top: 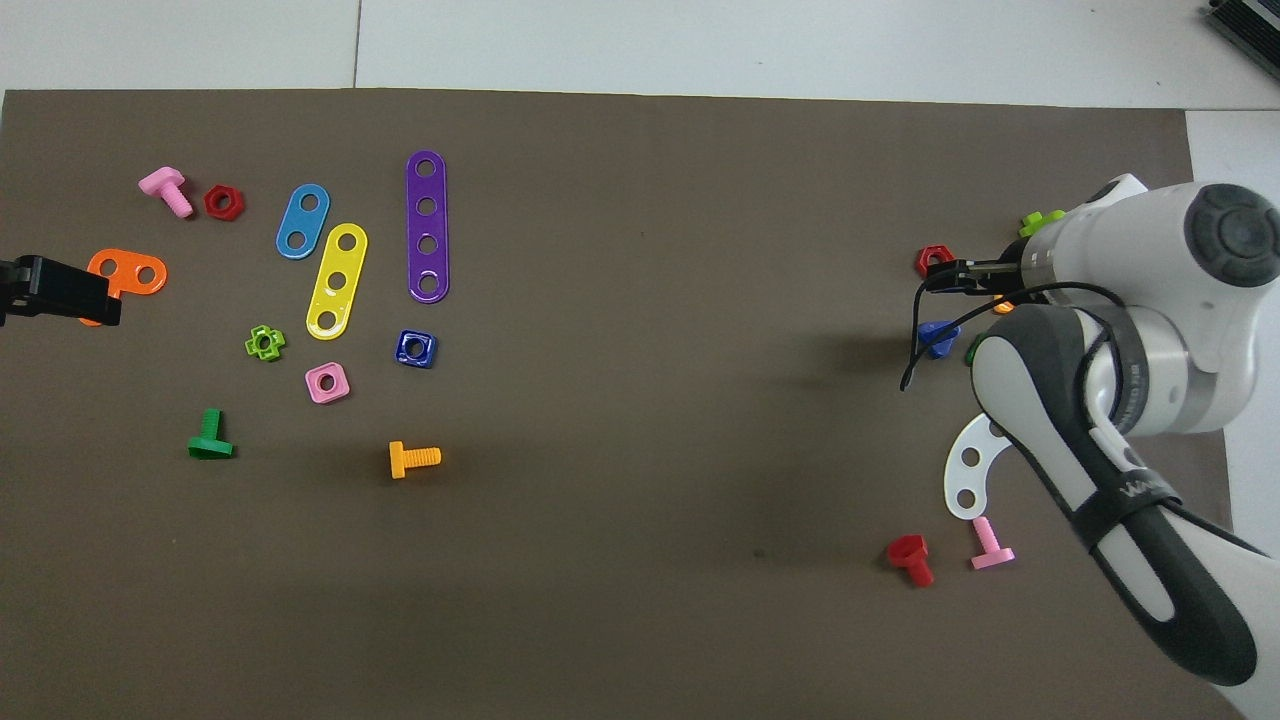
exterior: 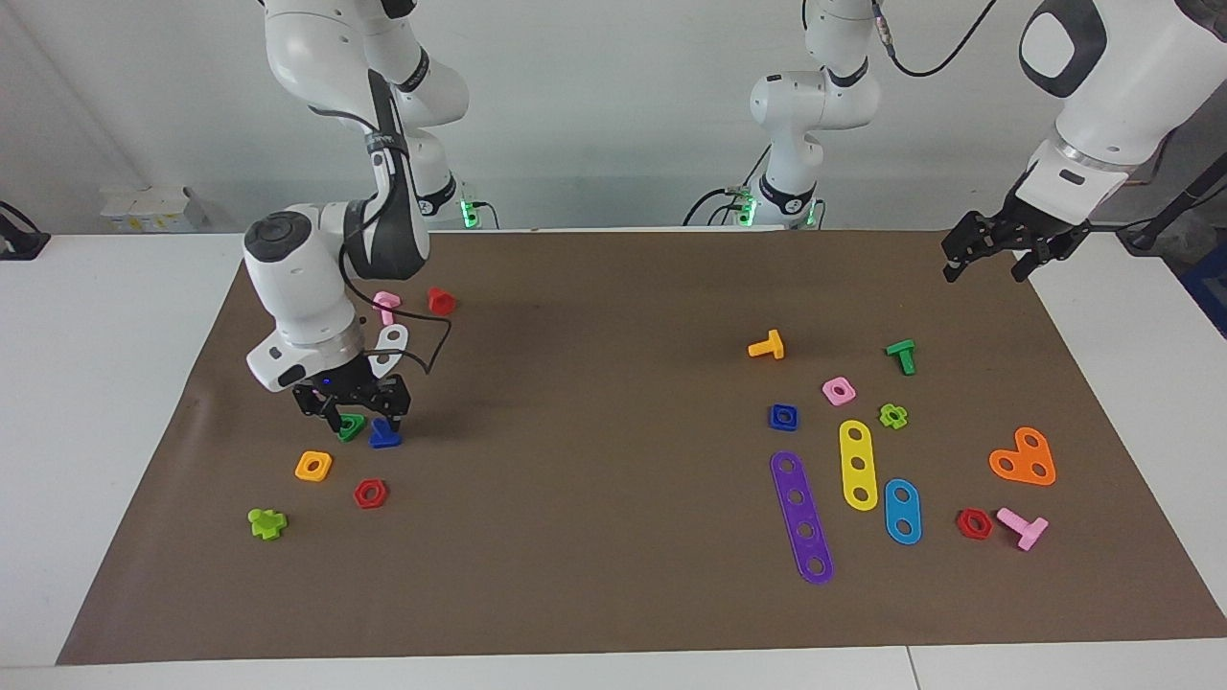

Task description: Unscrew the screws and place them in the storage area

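— Where do we find the dark-blue screw (exterior: 386, 435)?

— On the brown mat (exterior: 594, 575) at the right arm's end of the table, just beside the green triangular nut (exterior: 351, 427). Our right gripper (exterior: 353, 414) is low over that pair, fingers spread apart, with nothing held that we can see.

— And our other arm?

— The left gripper (exterior: 993, 251) waits in the air over the mat's edge at the left arm's end, jaws parted and empty.

— Anything nearby?

— An orange square nut (exterior: 313, 466) and a red hex nut (exterior: 370, 494) lie farther from the robots than the screw.
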### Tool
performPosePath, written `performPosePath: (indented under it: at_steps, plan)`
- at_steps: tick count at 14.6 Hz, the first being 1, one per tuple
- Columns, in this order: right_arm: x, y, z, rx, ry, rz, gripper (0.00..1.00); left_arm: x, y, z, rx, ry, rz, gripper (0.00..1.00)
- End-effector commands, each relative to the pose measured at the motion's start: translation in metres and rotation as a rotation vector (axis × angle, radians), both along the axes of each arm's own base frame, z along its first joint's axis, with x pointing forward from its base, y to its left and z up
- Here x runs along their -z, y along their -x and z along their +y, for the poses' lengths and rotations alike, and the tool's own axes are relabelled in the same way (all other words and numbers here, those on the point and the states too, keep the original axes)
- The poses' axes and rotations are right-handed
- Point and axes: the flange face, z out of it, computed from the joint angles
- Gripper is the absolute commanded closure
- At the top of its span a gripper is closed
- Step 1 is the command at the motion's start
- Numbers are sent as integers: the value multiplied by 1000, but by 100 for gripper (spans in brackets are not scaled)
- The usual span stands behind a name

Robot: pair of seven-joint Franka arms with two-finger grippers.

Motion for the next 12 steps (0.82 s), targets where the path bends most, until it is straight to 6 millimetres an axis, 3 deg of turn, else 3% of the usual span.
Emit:
performPosePath:
  at_steps: [1,3,6,9,12]
  plan:
    - [-77,0,-4,63,-8,44,0,-2,6,1,-11,16,-19,0]
    - [-122,21,-16,84,-16,51,0,-1,7,1,-10,17,-11,0]
    - [-170,60,-36,103,-25,96,0,-2,7,1,-10,17,-13,0]
    - [-225,83,-42,73,-20,170,0,-1,7,1,-12,17,-14,0]
    - [-228,93,-51,50,-22,196,0,0,7,1,-11,17,-16,0]
